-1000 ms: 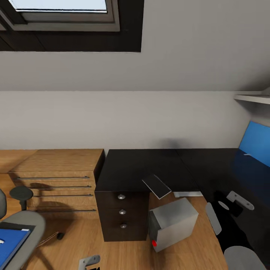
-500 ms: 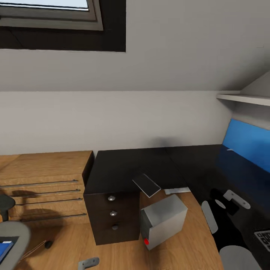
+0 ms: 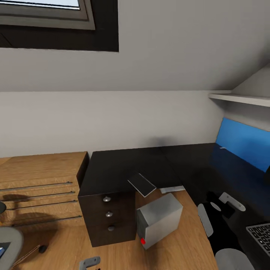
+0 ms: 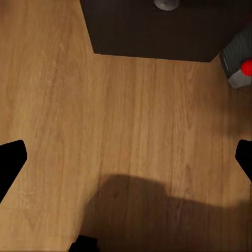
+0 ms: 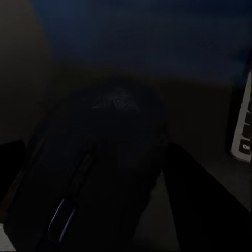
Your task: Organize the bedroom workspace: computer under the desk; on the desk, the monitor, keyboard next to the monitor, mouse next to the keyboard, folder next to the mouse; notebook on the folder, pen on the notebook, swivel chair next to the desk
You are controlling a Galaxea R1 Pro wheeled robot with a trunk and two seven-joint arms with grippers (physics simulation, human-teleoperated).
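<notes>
The computer (image 3: 159,221) is sitting at centre frame on the wood floor (image 4: 105,131), beside the desk's (image 3: 123,168) drawer unit (image 3: 108,215). At lower right, the keyboard (image 3: 260,234) is lying on the desktop. The right gripper (image 5: 100,210) is closing around the mouse (image 5: 105,163). The left gripper (image 4: 126,157) is hanging wide open, empty.

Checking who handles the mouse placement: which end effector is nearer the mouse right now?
Right. The right end effector straddles the mouse over the black desk, beside the keyboard. The left end effector hangs open above the wooden floor near the drawer unit.
</notes>
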